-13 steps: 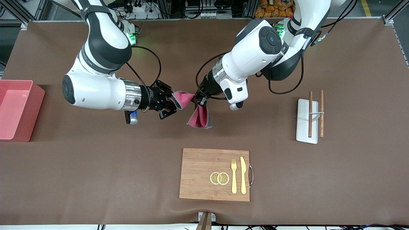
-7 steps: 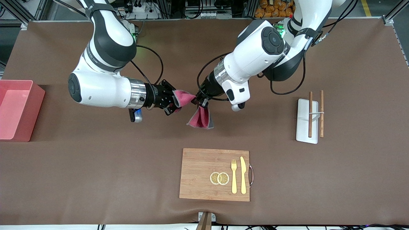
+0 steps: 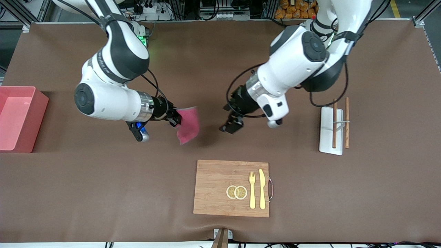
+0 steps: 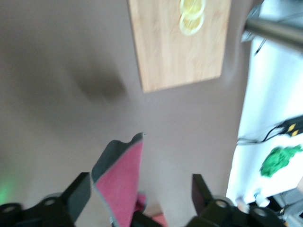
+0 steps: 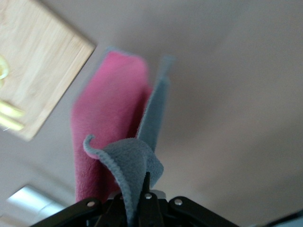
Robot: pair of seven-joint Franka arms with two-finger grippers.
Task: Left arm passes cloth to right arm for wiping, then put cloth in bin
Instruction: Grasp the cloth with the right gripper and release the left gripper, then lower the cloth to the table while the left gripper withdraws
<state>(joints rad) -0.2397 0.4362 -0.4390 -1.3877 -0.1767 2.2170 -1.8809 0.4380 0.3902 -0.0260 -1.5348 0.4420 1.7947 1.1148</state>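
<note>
- Maroon-red cloth (image 3: 188, 125) hung from the right gripper (image 3: 174, 119), whose fingers were pinched tight on its upper edge; the right wrist view showed the grey face (image 5: 142, 156) folded up between them.
- The cloth was off the table, over bare brown mat between the two arms.
- The left gripper (image 3: 231, 126) hung over the mat beside the cloth, clear of it, its fingers (image 4: 78, 191) spread wide with nothing between them.
- The pink bin (image 3: 19, 117) stood at the right arm's end of the table, well apart from the cloth.
- A wooden cutting board (image 3: 215, 187), nearer the front camera than both grippers, carried two lemon slices (image 3: 236, 192), a fork (image 3: 252, 189) and a knife (image 3: 262, 188).
- A white rack (image 3: 331, 130) with wooden rods stood toward the left arm's end.
</note>
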